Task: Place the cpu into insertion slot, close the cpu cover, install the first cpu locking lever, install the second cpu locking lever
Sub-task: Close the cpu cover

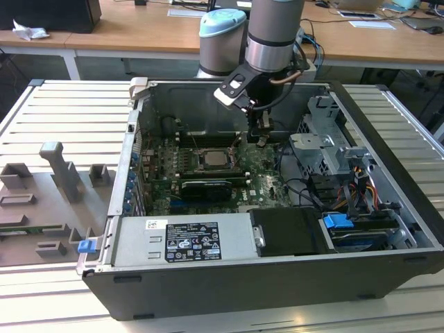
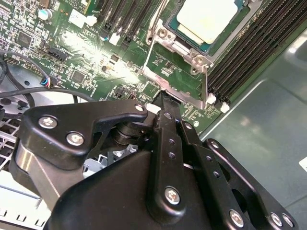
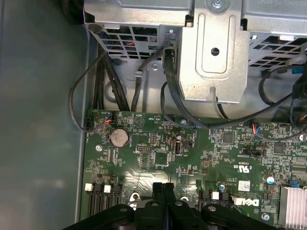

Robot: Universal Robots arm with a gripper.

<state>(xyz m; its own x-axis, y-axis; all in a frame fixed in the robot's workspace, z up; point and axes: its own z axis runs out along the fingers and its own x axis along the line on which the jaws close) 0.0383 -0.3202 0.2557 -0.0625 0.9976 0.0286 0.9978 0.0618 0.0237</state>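
Pale silver metal marks the cpu (image 2: 208,19), which lies flat in the insertion slot (image 2: 184,44) near the middle of the green motherboard (image 3: 158,158). The board lies on the floor of the open black computer case (image 1: 208,291). In the second wrist view the cpu cover (image 2: 160,82) is swung open off the slot. Its silver frame lies beside the slot, and bare board shows through its square window. Long black memory slots (image 2: 249,43) run along the other side of the slot.

The gripper (image 2: 163,98) reaches down into the case. In the exterior view it hangs just to the exterior view's right of the slot (image 1: 261,141). Its jaws are together, with no gap visible between the black fingers (image 3: 158,191) in the first wrist view. The tip sits right at the far edge of the open cover; I cannot tell whether it touches that edge.

A grey metal drive cage (image 3: 211,52) lines the case wall beyond the board's edge, with black cables looping beneath it. A silver power supply (image 1: 187,239) fills the case's near corner.
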